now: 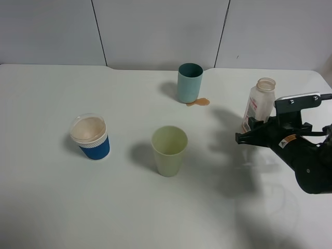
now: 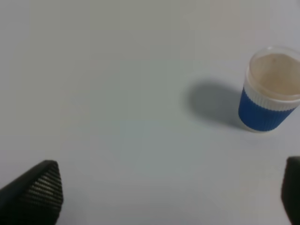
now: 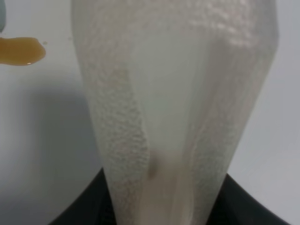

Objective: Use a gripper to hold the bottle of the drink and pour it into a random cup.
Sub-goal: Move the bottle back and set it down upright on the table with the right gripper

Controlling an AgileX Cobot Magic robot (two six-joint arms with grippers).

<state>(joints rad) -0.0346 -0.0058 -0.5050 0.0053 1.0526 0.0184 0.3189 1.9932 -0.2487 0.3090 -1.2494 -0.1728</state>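
Observation:
The translucent bottle (image 1: 259, 102) with a white-and-red label stands upright at the right of the table. My right gripper (image 1: 249, 135) is at its lower part. In the right wrist view the bottle (image 3: 173, 93) fills the frame and the black fingers (image 3: 86, 208) press against both its sides. The bottle looks almost empty, with only a faint brown tint low down. A small puddle of brown drink (image 1: 198, 102) lies on the table beside the teal cup (image 1: 190, 82), and it also shows in the right wrist view (image 3: 18, 50). My left gripper (image 2: 171, 197) is open and empty over bare table.
A pale yellow-green cup (image 1: 169, 150) stands in the middle of the table. A blue ribbed cup with a white rim (image 1: 90, 136) stands at the left and also shows in the left wrist view (image 2: 269, 91). The table's back edge meets a grey wall.

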